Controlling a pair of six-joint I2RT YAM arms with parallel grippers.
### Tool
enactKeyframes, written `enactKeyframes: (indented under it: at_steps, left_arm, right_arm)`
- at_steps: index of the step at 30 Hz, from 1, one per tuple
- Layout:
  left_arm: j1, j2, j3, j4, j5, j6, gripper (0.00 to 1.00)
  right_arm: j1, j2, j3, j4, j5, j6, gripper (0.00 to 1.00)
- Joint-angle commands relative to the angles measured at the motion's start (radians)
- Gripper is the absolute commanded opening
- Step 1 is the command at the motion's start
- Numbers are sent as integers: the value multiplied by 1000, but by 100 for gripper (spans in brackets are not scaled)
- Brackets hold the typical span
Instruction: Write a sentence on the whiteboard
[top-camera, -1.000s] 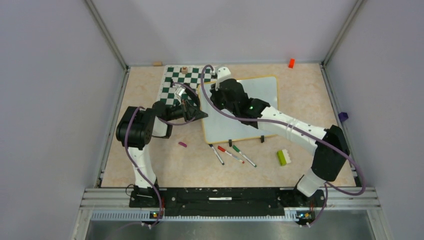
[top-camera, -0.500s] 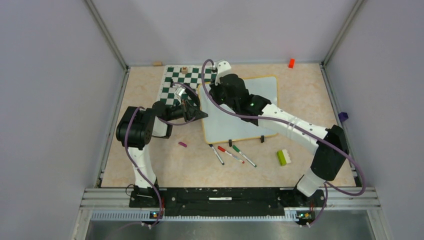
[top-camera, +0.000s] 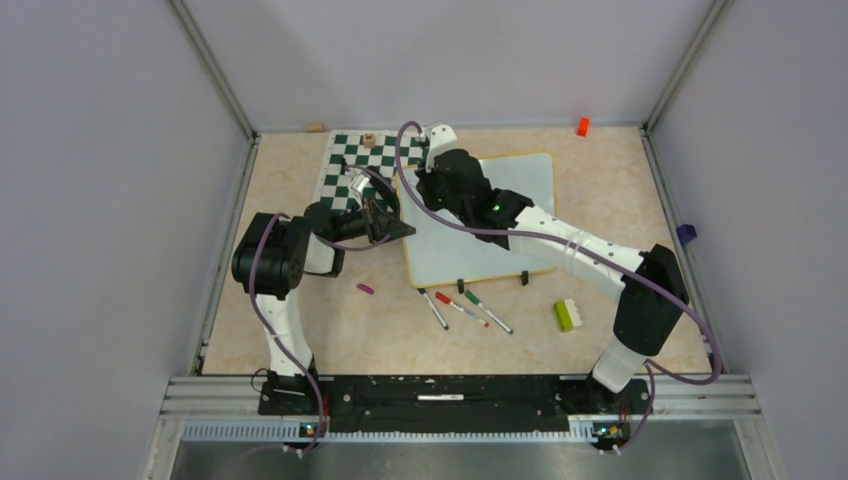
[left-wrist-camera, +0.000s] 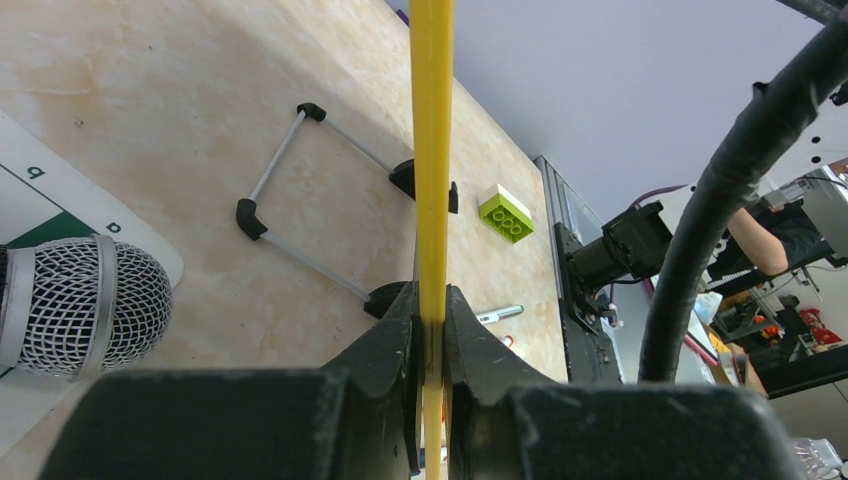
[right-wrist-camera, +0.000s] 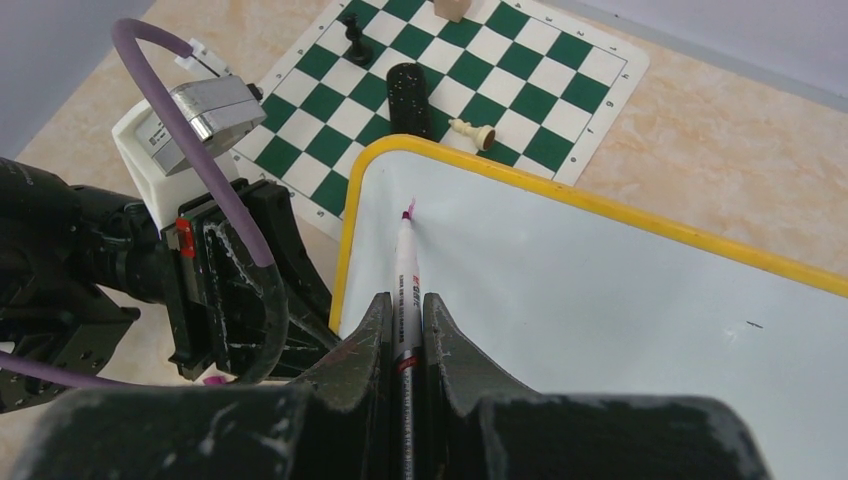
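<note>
Whiteboard (top-camera: 470, 255) rim pinched by left pincer (left-wrist-camera: 432, 300), right pincer (right-wrist-camera: 404, 310) pinching marker (right-wrist-camera: 405, 265) (chess mat (right-wrist-camera: 520, 110) beside).

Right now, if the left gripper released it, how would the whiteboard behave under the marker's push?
Probably stiff: the whiteboard rim runs dead straight where the left gripper pinches it. Likely light and apt to slide, being a thin board on smooth tabletop. Its glossy face may let the marker tip in the right gripper skid.
</note>
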Motion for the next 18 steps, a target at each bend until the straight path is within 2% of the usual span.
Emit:
enactKeyframes:
  at_steps: [1,18]
  left_arm:
    - [-1,-45,-8,103,28,-1,0]
    - [-1,-47,-10,103,30,1,0]
  right_arm:
    - [-9,9,49,23,41,-20,0]
    - [-16,-29,15,9,116,-21,0]
